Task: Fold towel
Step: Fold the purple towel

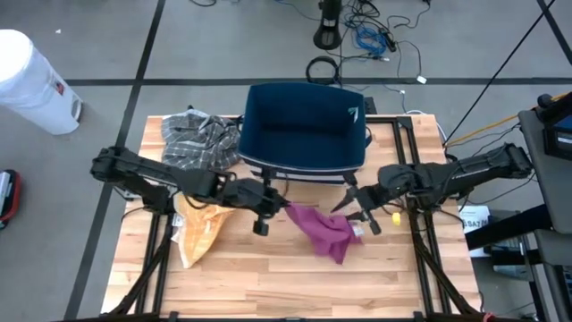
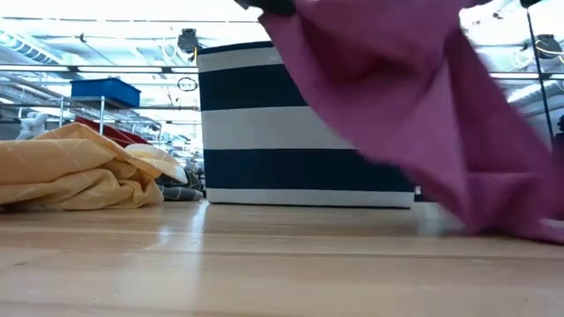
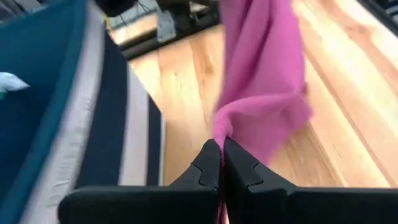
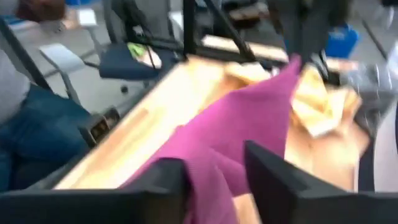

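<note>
A magenta towel (image 1: 323,230) lies bunched near the middle of the table, and one corner is raised toward the left. My left gripper (image 1: 271,208) is at that raised corner, shut on it; the left wrist view shows the shut fingers (image 3: 222,163) with cloth hanging beyond them. My right gripper (image 1: 359,213) is open at the towel's right end. In the right wrist view (image 4: 217,182) its fingers stand on either side of a stretch of the towel (image 4: 236,124). In the low view the towel (image 2: 414,97) hangs from above, with its lower end (image 2: 529,231) on the table. My left gripper pinches the towel's raised corner (image 3: 221,127) between its two shut fingers, coming slanted downward from the table's left. The corner is lifted; the cloth slopes down from it, slack, and its other end rests on the table. My right gripper: I cannot tell whether its open fingers touch the cloth between them.
A navy and white striped bin (image 1: 304,125) stands at the far middle of the table. A plaid cloth (image 1: 201,139) lies far left and a yellow cloth (image 1: 198,231) lies under my left arm. A small yellow thing (image 1: 396,217) sits by my right gripper. The near half shows bare wood (image 1: 286,286).
</note>
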